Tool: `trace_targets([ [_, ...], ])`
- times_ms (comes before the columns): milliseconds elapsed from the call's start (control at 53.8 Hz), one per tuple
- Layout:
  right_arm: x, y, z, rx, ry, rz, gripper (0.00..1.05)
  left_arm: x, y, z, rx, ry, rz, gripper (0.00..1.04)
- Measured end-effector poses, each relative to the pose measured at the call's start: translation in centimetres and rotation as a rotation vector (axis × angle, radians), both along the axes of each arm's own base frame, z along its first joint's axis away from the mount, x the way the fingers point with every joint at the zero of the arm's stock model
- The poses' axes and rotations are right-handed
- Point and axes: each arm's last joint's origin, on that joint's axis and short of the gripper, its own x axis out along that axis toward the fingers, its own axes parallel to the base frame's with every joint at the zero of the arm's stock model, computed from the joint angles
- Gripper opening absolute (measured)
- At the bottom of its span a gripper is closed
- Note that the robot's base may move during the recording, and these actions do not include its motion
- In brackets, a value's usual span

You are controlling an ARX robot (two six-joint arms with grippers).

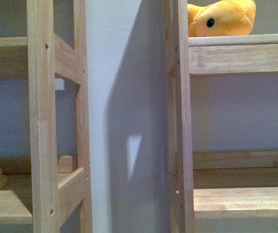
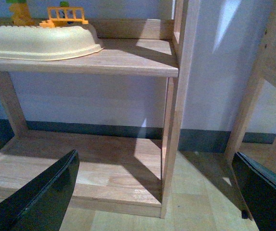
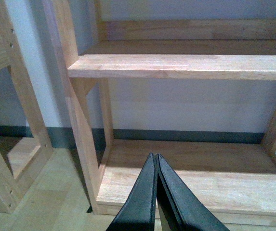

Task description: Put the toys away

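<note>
- The orange-yellow plush toy [image 1: 221, 18] lies on the upper shelf [image 1: 240, 40] of the right-hand wooden rack, at the top right of the front view. One shiny black eye faces us. Its upper part is cut off by the frame edge.
- We judge its long axis to run roughly along the shelf's front edge, though only part of the body shows.
- The toy appears in neither wrist view, and neither arm appears in the front view. We cannot place it exactly relative to either pincer.
- The right pincer [image 3: 156, 192] is clenched, fingers pressed together, grasping nothing. It points at the lower levels of a wooden rack, above the bottom board [image 3: 190, 168].
- The left pincer [image 2: 157, 192] is released, fingers spread wide and empty. It faces the left-hand rack, where a cream tray [image 2: 41, 41] sits on the middle shelf with small orange toy pieces [image 2: 65, 14] behind it.
- We judge the toy already put away, resting well above where both wrist cameras look. Should a further move be required, the right arm looks nearer, since the toy sits on the right rack.
</note>
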Motion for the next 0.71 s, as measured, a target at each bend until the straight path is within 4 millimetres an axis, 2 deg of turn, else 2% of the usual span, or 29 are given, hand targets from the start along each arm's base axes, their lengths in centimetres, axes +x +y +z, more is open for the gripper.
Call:
trace_targets([
  [186, 0.0, 0.0, 0.01, -0.002, -0.001, 0.0, 0.06, 0.0, 0.0, 0.0, 0.0, 0.0, 0.0, 0.98],
  [706, 0.0, 0.0, 0.01, -0.001, -0.001, 0.0, 0.89, 0.0, 0.0, 0.0, 0.0, 0.0, 0.0, 0.98],
])
